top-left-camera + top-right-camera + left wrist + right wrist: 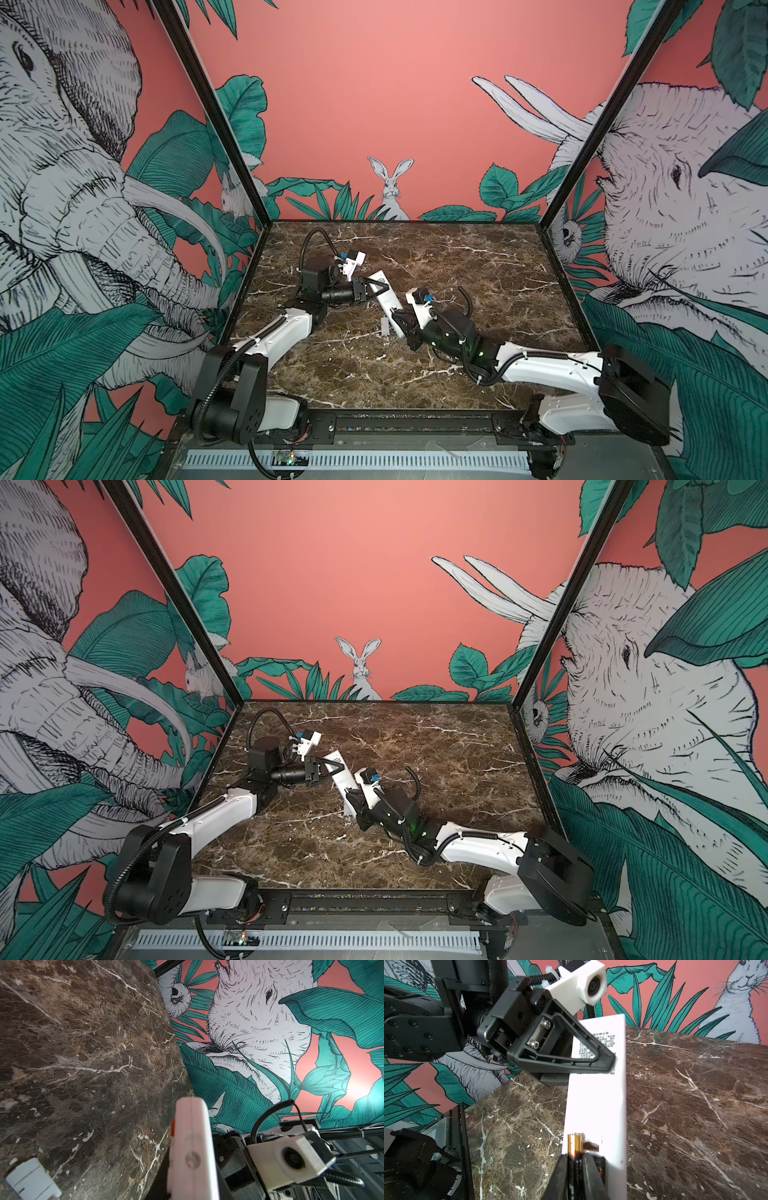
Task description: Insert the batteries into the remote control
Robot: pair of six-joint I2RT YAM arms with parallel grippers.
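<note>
A dark brown marble worktop (457, 257) floors the cell. The walls around it are painted salmon pink with elephants, green leaves and a rabbit (390, 183).

From my seat I see little lying loose. A small pale cover piece (385, 326) lies flat on the worktop just beside the near end of the remote. In the left wrist view the cover piece (31, 1180) lies apart from the remote.

Both arms meet left of the middle, and it is crowded there. The right arm's white wrist camera housing (417, 302) hangs beside the remote in both top views, so from above I can still see the remote's near end.

The remote control (386, 297) runs from far to near across the worktop. Its plain back faces up with a block of printed text (598, 1043) on it, and its button face is turned down.

The left gripper (610, 1066) comes in from the left and is clamped tight on the far half of the remote. One finger crosses the back over the print and the other sits beneath.

The right gripper (576, 1167) is at the remote's near end, closed around a battery (574, 1145) with a finger against each side. The battery's copper-coloured end pokes out past the fingertips, over the back of the remote near one long edge. I cannot tell whether the battery touches the remote.

A dark shape with a touch of red (600, 1167) shows just beside one finger, low against the remote. I cannot tell whether it is the other battery.
</note>
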